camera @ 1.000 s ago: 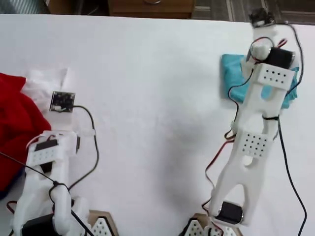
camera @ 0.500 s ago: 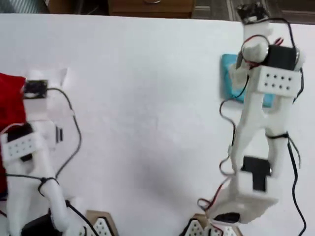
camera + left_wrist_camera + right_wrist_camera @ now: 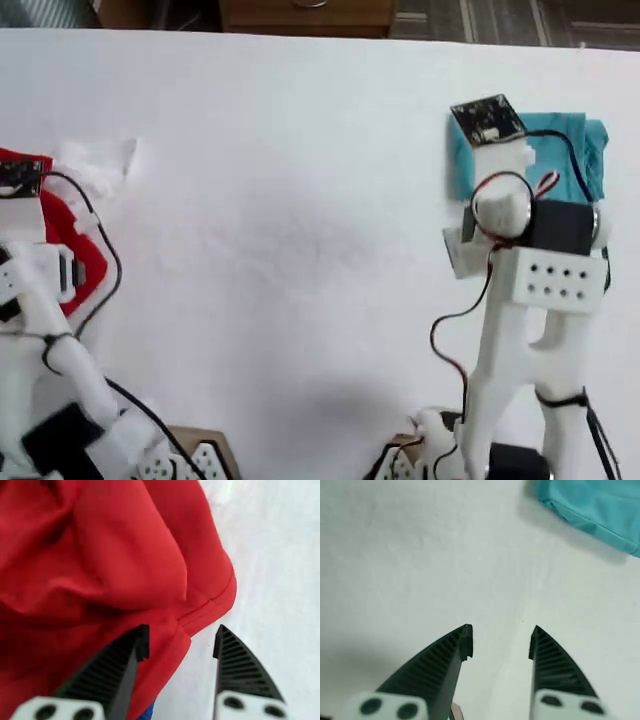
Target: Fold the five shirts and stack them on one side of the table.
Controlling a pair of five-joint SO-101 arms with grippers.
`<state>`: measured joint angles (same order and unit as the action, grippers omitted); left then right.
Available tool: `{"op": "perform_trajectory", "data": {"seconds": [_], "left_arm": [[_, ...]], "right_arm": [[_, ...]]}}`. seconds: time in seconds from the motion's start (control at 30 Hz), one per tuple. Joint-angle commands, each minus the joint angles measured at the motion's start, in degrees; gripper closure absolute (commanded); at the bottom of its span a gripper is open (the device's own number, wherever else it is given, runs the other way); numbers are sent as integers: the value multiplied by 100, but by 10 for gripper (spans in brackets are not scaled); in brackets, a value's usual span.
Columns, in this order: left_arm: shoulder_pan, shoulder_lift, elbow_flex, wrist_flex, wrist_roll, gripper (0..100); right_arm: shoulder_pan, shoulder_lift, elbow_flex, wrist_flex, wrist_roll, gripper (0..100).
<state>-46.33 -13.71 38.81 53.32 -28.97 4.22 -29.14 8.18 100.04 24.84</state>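
A crumpled red shirt (image 3: 100, 565) lies at the table's left edge, and its hem runs between the fingers of my open left gripper (image 3: 181, 635), which hovers just over it. In the high view the red shirt (image 3: 78, 250) peeks out beside the left arm. A folded teal shirt (image 3: 565, 150) rests at the far right of the table; its corner (image 3: 592, 505) lies well beyond my right gripper (image 3: 500, 632). That gripper is open over bare white table with nothing between its fingers.
A white cloth (image 3: 95, 165) lies just beyond the red shirt. A bit of blue fabric (image 3: 148, 711) shows under the red shirt's edge. The white table (image 3: 300, 220) stretches wide between the arms. Wooden furniture (image 3: 305, 15) stands past the far edge.
The right arm has drawn back toward its base, uncovering the teal shirt. The left arm has swung left and back over the red shirt.
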Motion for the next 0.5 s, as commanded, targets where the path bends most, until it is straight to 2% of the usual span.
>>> {"op": "perform_trajectory", "data": {"seconds": [0.0,0.2,0.37,0.47], "left_arm": [[-79,985,-567,-62,-35,771],[-220,2242,-1297,-53,-35,771],[-264,2690,-1481,-44,-35,771],[-237,2681,-1490,158,-44,841]], "right_arm": [[-31,-505,123,127,-35,808],[-22,-664,404,127,308,808],[-31,-664,510,127,290,808],[-22,-664,510,127,290,808]]}}
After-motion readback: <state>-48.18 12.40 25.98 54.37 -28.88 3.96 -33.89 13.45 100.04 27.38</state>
